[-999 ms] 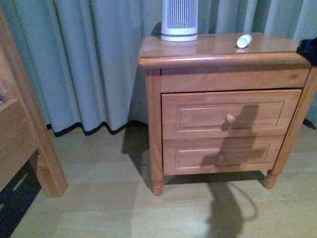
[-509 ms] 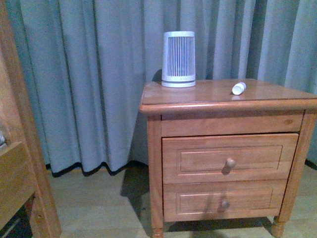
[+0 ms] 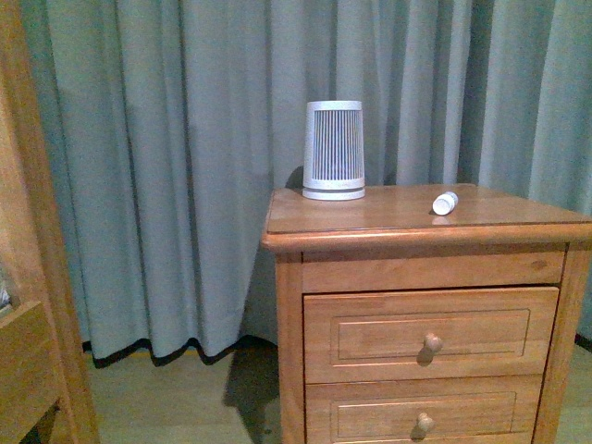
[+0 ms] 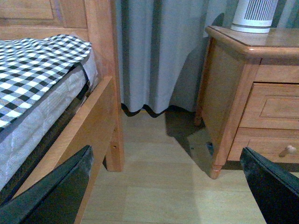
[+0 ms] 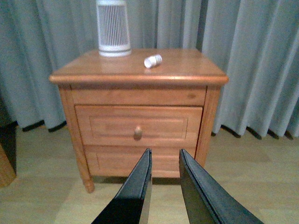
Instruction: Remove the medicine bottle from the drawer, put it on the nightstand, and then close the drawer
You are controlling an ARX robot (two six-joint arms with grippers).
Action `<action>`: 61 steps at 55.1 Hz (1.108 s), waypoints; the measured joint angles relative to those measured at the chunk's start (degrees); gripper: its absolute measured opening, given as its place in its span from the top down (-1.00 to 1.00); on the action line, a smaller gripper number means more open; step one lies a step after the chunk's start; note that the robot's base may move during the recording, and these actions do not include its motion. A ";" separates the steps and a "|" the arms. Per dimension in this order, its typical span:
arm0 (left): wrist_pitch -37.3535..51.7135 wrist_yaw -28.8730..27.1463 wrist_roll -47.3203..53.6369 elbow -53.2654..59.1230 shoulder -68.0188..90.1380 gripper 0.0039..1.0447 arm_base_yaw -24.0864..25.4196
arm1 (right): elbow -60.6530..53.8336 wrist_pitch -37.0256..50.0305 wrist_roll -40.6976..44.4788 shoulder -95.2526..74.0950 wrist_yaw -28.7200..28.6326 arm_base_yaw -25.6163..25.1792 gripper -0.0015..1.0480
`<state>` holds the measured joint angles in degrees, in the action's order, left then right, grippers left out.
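Observation:
The medicine bottle [image 3: 445, 203] [image 5: 153, 61] lies on its side on the glossy top of the nightstand [image 3: 370, 215] [image 5: 177, 70]. The upper drawer [image 3: 430, 334] [image 5: 138, 125] sits shut, flush with the cabinet front, its round knob showing. My right gripper [image 5: 165, 156] is partly open with nothing held, hovering well back from the nightstand front, below the drawer knob in the right wrist view. My left gripper [image 4: 166, 163] is open and empty, over the floor between the bed and the nightstand [image 4: 243, 70]. Neither arm shows in the front view.
A large white ribbed cylinder [image 3: 333, 150] [image 5: 113, 28] stands at the back of the nightstand top. Grey curtains [image 3: 166, 166] hang behind. A wooden bed frame [image 4: 100, 93] with a checked cover stands left. The lower drawer [image 3: 424, 416] is shut. Wood floor [image 4: 159, 186] lies between bed and nightstand.
The front view has tilted upward: the nightstand sits lower in frame and more curtain shows. The arm's shadow on the drawer fronts is gone. Bottle and drawers have not moved.

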<state>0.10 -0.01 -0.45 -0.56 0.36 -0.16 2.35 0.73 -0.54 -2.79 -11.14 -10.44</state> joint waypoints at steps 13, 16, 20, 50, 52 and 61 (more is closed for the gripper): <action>-0.04 0.00 0.04 0.00 -0.02 -0.87 0.00 | -1.53 3.21 0.15 -0.90 -8.09 -9.11 0.57; -0.04 0.00 0.04 0.00 -0.02 -0.87 0.00 | -1.53 2.58 0.28 -0.63 -6.56 -7.89 0.54; -0.04 0.00 0.02 0.00 -0.02 -0.87 0.00 | -1.53 2.49 0.28 -0.48 -6.43 -7.04 0.32; -0.04 0.00 0.04 0.00 -0.02 -0.87 0.00 | -1.53 2.47 0.31 -0.46 -6.19 -6.91 -0.99; -0.04 0.00 0.04 0.00 -0.02 -0.87 0.00 | -1.53 2.47 0.31 -0.46 -6.19 -6.91 -0.99; -0.04 0.00 0.02 0.00 -0.02 -0.87 0.00 | -1.53 2.47 0.31 -0.46 -6.19 -6.91 -0.99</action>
<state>0.05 -0.01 -0.43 -0.56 0.34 -0.16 0.82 3.20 -0.23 -3.25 -17.32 -17.34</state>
